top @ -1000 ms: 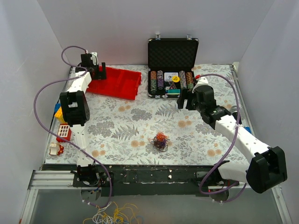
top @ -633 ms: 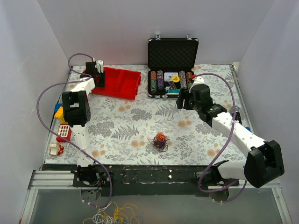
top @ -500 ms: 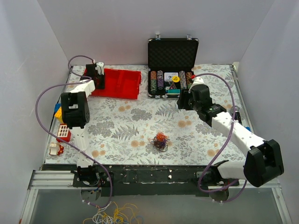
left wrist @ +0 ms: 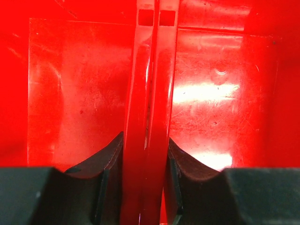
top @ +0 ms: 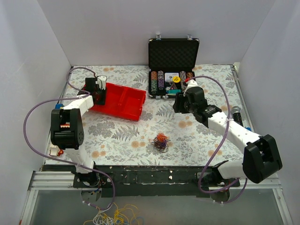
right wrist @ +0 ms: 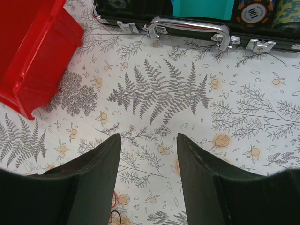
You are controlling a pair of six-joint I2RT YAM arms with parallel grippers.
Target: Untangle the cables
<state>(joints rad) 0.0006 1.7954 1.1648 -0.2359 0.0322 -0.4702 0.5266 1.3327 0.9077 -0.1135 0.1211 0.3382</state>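
From above, the left gripper (top: 97,90) has come nearer the bases than a second ago and the red bin (top: 126,104) has come with it, slid off the far edge onto the cloth (top: 117,131); the right gripper (top: 180,103) has swung left and nearer, away from the case (top: 173,51). The cables (top: 161,141) lie where they were, one small orange and dark tangle, well apart from the left jaws and nearer the bases than the right jaws, a little to their left. There are one bin, one case and one tangle. The open case holds rows of chips (top: 157,82) and a teal box (top: 174,91). In the left wrist view the left gripper (left wrist: 144,187) is clamped on an upright rib (left wrist: 149,93) of the bin, with one bare red compartment on either side of the jaws. In the right wrist view the right gripper (right wrist: 148,140) hangs over the cloth with its jaws apart and nothing between them; the bin's corner (right wrist: 33,56) is ahead to their left, the case's handle (right wrist: 187,26) straight ahead, and a scrap of cable (right wrist: 115,213) shows at the bottom edge, behind the fingertips
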